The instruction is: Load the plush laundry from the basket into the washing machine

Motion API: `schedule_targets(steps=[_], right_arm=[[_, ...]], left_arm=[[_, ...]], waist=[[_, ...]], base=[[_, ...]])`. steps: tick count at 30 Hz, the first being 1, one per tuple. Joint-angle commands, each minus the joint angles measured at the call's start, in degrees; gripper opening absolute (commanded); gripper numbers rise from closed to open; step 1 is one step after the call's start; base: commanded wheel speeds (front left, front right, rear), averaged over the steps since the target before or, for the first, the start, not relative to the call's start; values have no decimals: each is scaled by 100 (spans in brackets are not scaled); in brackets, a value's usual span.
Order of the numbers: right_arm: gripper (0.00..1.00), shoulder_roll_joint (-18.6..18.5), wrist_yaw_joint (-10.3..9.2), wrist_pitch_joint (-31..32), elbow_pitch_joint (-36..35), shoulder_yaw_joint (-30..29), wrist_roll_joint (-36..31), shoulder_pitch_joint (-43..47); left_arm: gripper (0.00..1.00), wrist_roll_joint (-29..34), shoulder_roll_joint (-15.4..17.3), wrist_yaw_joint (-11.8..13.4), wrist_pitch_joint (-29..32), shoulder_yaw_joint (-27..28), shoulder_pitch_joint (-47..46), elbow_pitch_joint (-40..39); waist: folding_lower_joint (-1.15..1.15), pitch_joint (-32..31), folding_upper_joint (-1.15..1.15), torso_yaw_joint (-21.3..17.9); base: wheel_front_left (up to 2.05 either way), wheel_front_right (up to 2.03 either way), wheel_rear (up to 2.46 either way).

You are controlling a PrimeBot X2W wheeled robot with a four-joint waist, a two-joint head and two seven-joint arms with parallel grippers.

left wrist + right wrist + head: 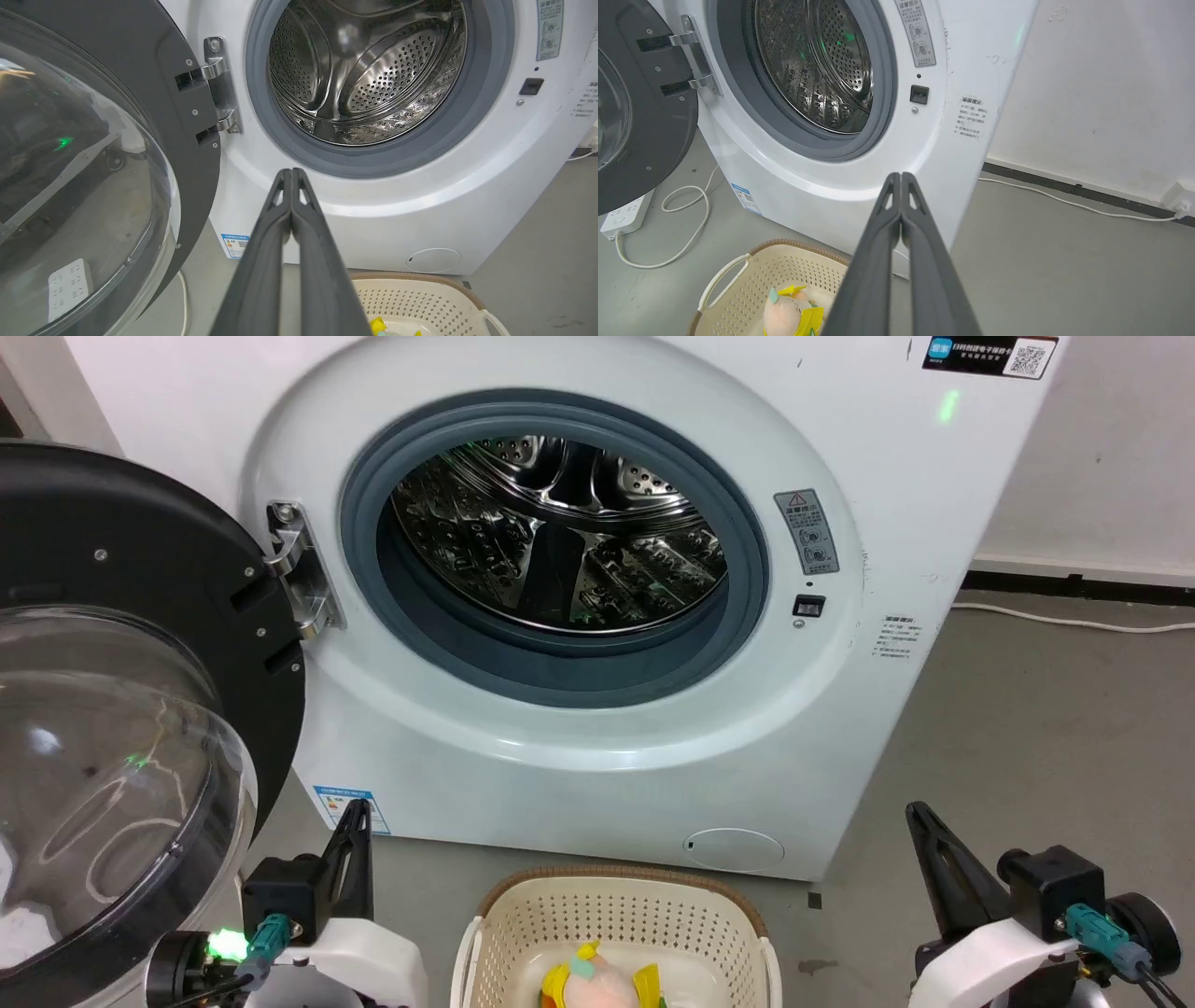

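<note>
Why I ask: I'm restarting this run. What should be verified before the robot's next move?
1. The door of the washing machine swung open: ok.
2. The plush laundry lying in the basket: ok.
3. The left gripper open for a grasp: not ok, fingers shut together.
4. The right gripper open: not ok, shut too.
5. The power strip lying apart from the basket: ok.

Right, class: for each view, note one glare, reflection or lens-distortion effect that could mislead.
Head view: the clear door shows bright streaks and a green glint, and the steel drum mirrors light. Left wrist view: the door glass reflects the room, and the wide lens bows the washing machine front. Right wrist view: green specks glint in the drum; the shut right tool looms oversized.
</note>
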Motion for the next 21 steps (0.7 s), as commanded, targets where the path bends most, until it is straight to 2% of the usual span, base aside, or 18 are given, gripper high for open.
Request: schedule_targets(steps=[1,8,9,21], right_arm=[[0,-1,3,8,-26,-14,-43,-67],[0,-1,3,8,-26,-14,-43,-67],[100,0,0,-1,0,1,1,0],[100,0,0,-93,9,29,145,-5]], left_arm=[[0,16,9,-25,2,18,-21,-23],[0,16,9,-25,2,18,-21,-23],[100,0,0,1,-1,0,0,0],[100,-37,0,18,-93,-44,-5,-35]], waist=[[0,0,0,0],[0,0,0,0],[0,0,0,0],[0,43,0,-12]], base=[[0,0,0],[0,0,0],[0,0,0],[0,0,0]])
